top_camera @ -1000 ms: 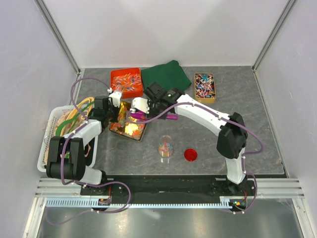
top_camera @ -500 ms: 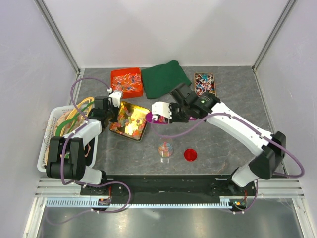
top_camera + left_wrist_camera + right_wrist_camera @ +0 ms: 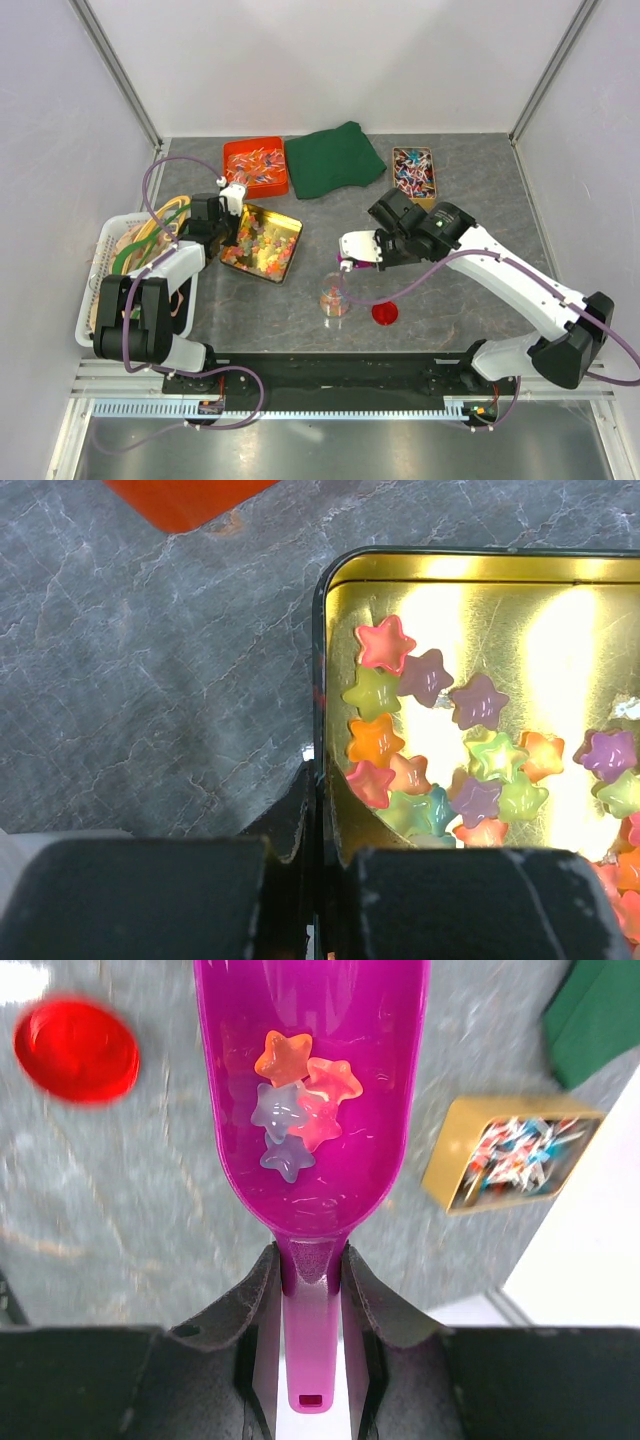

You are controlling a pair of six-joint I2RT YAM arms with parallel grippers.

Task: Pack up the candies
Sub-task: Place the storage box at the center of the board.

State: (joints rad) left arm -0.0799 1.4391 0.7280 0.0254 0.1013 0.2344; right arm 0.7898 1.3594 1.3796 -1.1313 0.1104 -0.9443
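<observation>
Star-shaped gummy candies in mixed colours lie in a gold tin. My left gripper is shut on the tin's rim at its left edge. My right gripper is shut on the handle of a purple scoop that carries several star candies. In the top view the scoop hangs just above and behind a small clear jar with some candies in it. The jar's red lid lies on the table to its right.
An orange tray of slim wrapped sweets, a green cloth and a yellow box of twist-wrapped sweets line the back. A white basket stands at the left edge.
My right arm has swung the loaded scoop from over the gold tin to the right and nearer, up to the clear jar. The left arm has not moved.
</observation>
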